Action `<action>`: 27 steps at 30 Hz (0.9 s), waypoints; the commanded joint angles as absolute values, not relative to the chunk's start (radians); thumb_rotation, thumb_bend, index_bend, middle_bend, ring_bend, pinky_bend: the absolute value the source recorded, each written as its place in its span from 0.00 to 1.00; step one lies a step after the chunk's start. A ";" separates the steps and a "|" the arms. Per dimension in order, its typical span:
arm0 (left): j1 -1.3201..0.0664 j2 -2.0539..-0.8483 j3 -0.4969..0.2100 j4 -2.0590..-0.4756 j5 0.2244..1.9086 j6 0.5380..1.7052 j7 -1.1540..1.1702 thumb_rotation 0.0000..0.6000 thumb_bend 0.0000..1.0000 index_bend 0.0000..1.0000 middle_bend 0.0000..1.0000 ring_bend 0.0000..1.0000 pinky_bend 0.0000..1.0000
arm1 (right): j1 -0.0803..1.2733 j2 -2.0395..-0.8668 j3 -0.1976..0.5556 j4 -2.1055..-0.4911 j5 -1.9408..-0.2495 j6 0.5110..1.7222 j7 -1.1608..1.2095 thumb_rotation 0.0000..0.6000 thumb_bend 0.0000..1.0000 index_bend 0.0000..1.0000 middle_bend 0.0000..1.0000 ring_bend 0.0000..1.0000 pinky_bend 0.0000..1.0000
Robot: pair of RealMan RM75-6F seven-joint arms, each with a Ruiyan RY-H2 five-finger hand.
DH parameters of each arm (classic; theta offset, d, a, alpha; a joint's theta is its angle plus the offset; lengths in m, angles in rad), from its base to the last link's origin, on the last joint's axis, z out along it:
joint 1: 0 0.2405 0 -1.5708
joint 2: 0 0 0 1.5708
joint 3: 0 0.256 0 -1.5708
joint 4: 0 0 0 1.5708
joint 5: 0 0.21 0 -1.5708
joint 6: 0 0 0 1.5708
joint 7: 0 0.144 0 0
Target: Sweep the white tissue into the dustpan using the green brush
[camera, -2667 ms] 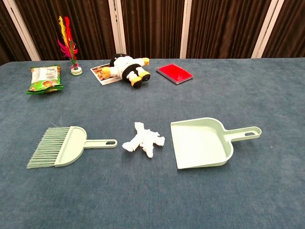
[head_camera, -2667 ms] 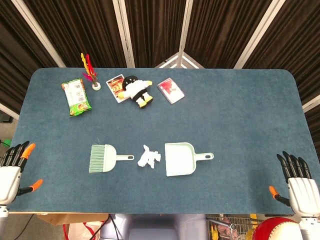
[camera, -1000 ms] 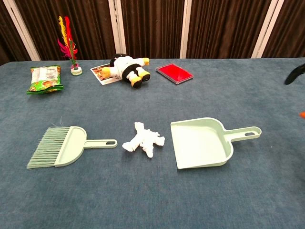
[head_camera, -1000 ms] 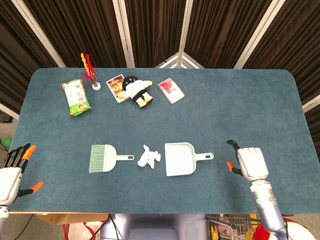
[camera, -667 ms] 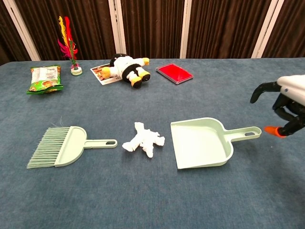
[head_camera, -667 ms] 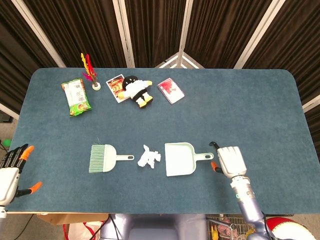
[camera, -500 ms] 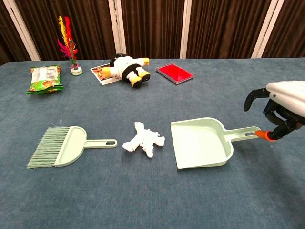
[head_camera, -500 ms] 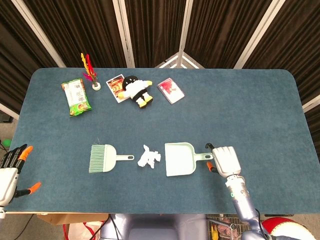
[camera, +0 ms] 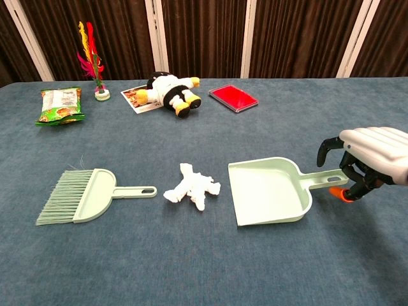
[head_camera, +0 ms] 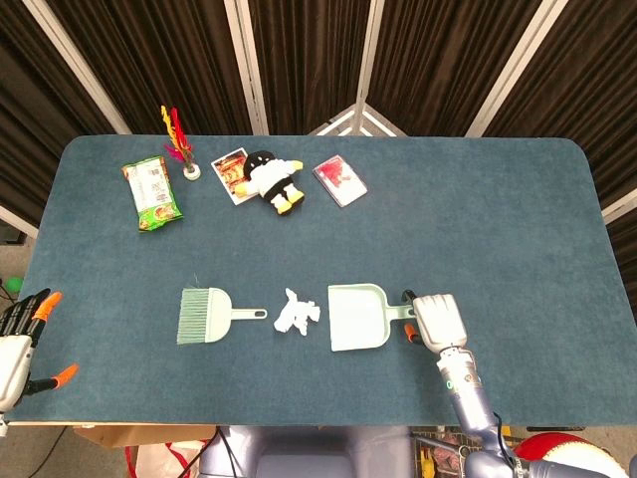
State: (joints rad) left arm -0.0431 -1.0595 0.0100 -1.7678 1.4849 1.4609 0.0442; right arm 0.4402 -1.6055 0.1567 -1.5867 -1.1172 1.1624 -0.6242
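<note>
The green brush (head_camera: 204, 316) (camera: 80, 196) lies flat left of centre, bristles to the left. The crumpled white tissue (head_camera: 297, 312) (camera: 192, 187) sits between it and the pale green dustpan (head_camera: 356, 317) (camera: 268, 191), whose mouth faces the tissue. My right hand (head_camera: 438, 321) (camera: 363, 159) hovers over the end of the dustpan handle (camera: 325, 178), fingers curved above it and the thumb below, not closed on it. My left hand (head_camera: 15, 339) stays spread at the table's near left edge, holding nothing, and is out of the chest view.
Along the far side lie a green snack bag (head_camera: 152, 193), a feather shuttlecock (head_camera: 179, 139), a photo card (head_camera: 229, 169), a plush toy (head_camera: 271, 177) and a red booklet (head_camera: 339, 179). Blue felt covers the table (head_camera: 498, 219).
My right hand has moved in from the near right corner leftward to the dustpan handle. The left hand has drifted slightly down and out. Brush, tissue and dustpan have not moved.
</note>
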 commanded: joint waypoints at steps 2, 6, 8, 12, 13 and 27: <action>-0.045 -1.060 0.010 -1.770 1.483 1.457 0.049 1.00 0.00 0.00 0.00 0.00 0.00 | 0.445 -1.618 0.152 -1.574 -1.112 1.163 -0.622 1.00 0.36 0.40 0.86 0.87 0.78; -0.046 -1.062 0.010 -1.772 1.482 1.455 0.055 1.00 0.00 0.00 0.00 0.00 0.00 | 0.451 -1.628 0.147 -1.556 -1.103 1.159 -0.623 1.00 0.38 0.40 0.86 0.87 0.78; -0.046 -1.062 0.010 -1.773 1.481 1.453 0.057 1.00 0.00 0.00 0.00 0.00 0.00 | 0.454 -1.630 0.146 -1.550 -1.101 1.155 -0.620 1.00 0.39 0.41 0.86 0.87 0.78; -0.049 -1.064 0.009 -1.774 1.477 1.448 0.063 1.00 0.00 0.00 0.00 0.00 0.00 | 0.458 -1.637 0.142 -1.538 -1.098 1.149 -0.613 1.00 0.44 0.47 0.86 0.87 0.78; -0.049 -1.064 0.008 -1.775 1.476 1.447 0.065 1.00 0.00 0.00 0.00 0.00 0.00 | 0.460 -1.638 0.141 -1.535 -1.098 1.148 -0.612 1.00 0.46 0.50 0.86 0.87 0.78; -0.086 -1.056 -0.035 -1.843 1.408 1.404 0.099 1.00 0.00 0.00 0.00 0.00 0.00 | 0.476 -1.634 0.133 -1.524 -1.140 1.163 -0.597 1.00 0.54 0.70 0.87 0.88 0.78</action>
